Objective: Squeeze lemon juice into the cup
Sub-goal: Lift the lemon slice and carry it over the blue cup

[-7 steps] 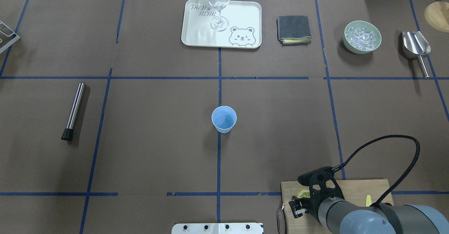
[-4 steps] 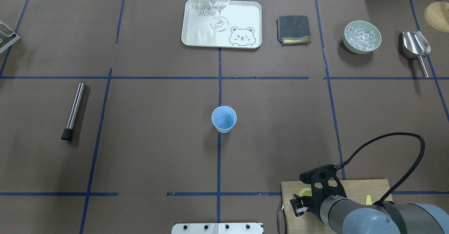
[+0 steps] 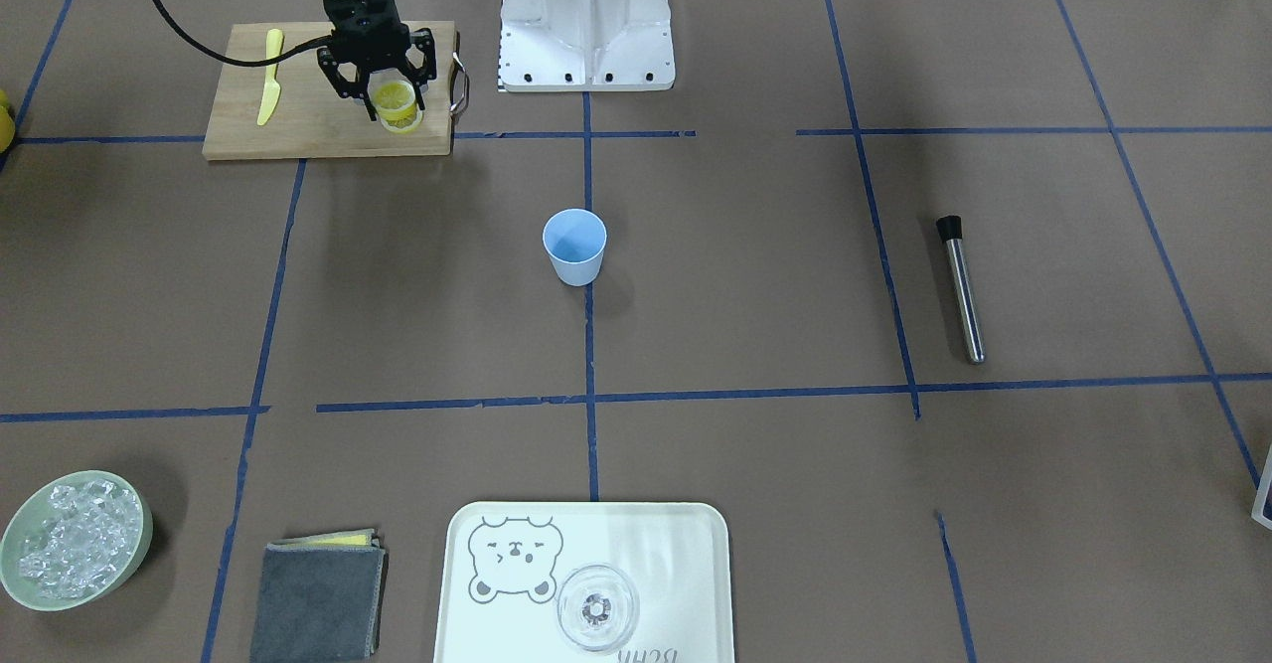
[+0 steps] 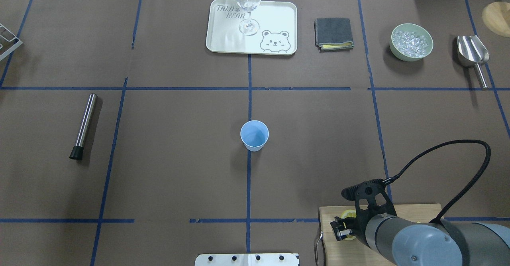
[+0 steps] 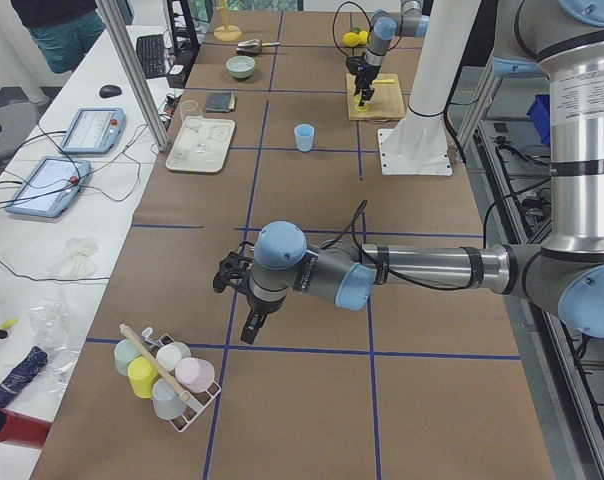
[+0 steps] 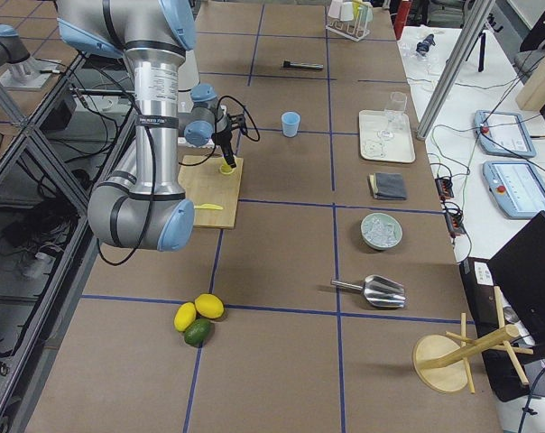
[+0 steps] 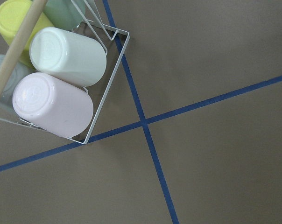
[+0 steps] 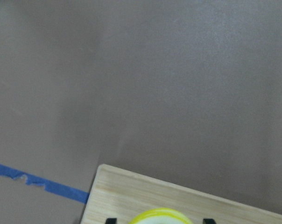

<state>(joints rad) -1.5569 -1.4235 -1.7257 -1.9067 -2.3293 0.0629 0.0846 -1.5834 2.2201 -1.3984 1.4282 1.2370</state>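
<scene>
1. Exterior front-facing view, nearest: the cup (image 3: 574,246) stands upright, mouth up.
2. Beyond the cup and to its left, the lemon (image 3: 396,98) is above the wooden board (image 3: 298,126).
3. The right gripper (image 3: 390,96) straddles the lemon, fingers closed and holding it.
4. Well away from the cup, the left gripper (image 5: 250,330) hangs near a cup rack (image 5: 167,375); it is empty, but I cannot tell whether it is open or closed.
</scene>
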